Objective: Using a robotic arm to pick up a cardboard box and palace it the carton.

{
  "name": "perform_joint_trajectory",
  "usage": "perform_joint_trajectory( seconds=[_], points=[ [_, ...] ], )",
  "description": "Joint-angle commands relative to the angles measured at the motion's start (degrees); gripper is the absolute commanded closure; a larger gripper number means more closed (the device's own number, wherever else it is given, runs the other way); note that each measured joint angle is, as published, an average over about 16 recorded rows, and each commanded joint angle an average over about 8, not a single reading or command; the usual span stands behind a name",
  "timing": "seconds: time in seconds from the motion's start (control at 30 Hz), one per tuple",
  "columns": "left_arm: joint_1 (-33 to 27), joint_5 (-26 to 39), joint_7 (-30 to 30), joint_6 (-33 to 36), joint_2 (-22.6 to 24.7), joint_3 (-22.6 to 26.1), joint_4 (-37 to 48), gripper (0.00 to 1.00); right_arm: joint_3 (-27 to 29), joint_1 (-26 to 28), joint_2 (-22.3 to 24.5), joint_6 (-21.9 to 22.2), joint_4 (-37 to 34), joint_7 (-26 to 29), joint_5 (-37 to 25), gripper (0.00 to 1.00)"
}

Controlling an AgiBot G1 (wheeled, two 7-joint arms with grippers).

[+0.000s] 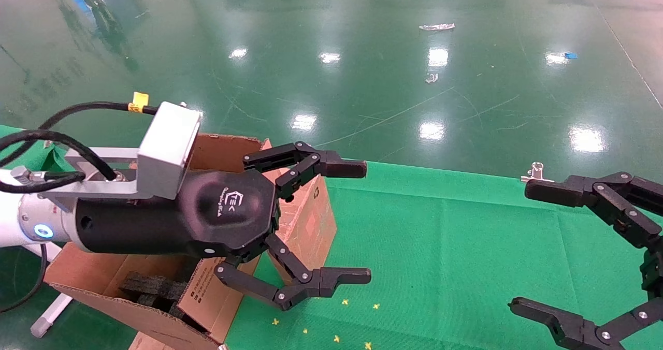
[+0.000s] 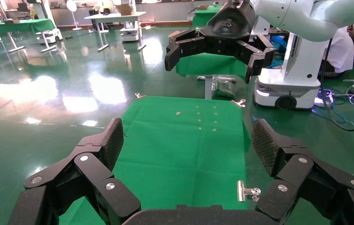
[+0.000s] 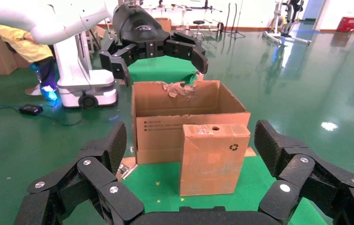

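Observation:
The small brown cardboard box stands upright on the green cloth, touching the large carton, which holds black foam. In the right wrist view the box shows its round hole and recycling symbol in front of the carton. My left gripper, on the white arm with the blue ring, is open and empty, raised over the carton and box; it is also seen in the right wrist view. My right gripper is open and empty at the table's right, facing the box.
The green cloth table lies between the grippers, with yellow specks near its front. Metal clips hold the cloth at its edges. Glossy green floor surrounds the table. The carton hangs past the table's left edge.

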Motion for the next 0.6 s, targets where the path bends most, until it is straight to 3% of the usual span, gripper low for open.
perform_joint_trajectory(
  seconds=[0.03, 0.6],
  points=[
    [0.0, 0.0, 0.0, 0.0, 0.0, 0.0, 0.0, 0.0, 0.0, 0.0, 0.0, 0.0, 0.0, 0.0, 0.0, 0.0],
    [0.0, 0.0, 0.0, 0.0, 0.0, 0.0, 0.0, 0.0, -0.01, 0.0, 0.01, 0.01, 0.0, -0.01, 0.0, 0.0]
  ],
)
